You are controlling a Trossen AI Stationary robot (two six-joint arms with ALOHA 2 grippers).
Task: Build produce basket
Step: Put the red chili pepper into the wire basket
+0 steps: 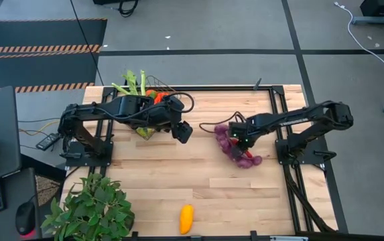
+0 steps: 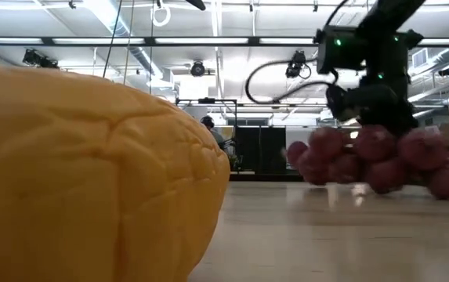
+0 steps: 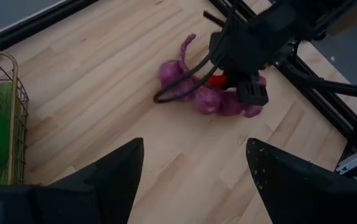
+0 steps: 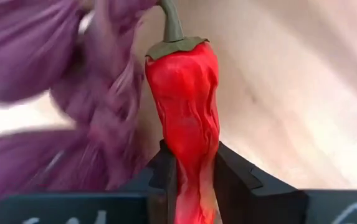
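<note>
A: What lies nearest the front edge of the table point(image 1: 198, 191)?

B: A yellow pepper point(image 1: 186, 218), alone, well apart from both arms. A leafy plant point(image 1: 91, 211) stands at the front left corner.

A: And mid-table?

B: The right tool point(image 1: 240, 144) is clamped on a red chili pepper point(image 4: 187, 106), which lies right against the string of purple onions point(image 1: 232, 148). The left tool point(image 1: 183, 132) hangs just beside the basket point(image 1: 153, 107), its fingers point(image 3: 106, 180) spread wide with nothing between them.

A: The basket itself?

B: Farther back on the left, under the left arm, already holding celery point(image 1: 133, 84), red and green pieces.

A: So which step is this?

B: I judge picking the chili. Next it wants lifting free of the onions, then carrying left over the basket's rim.
</note>
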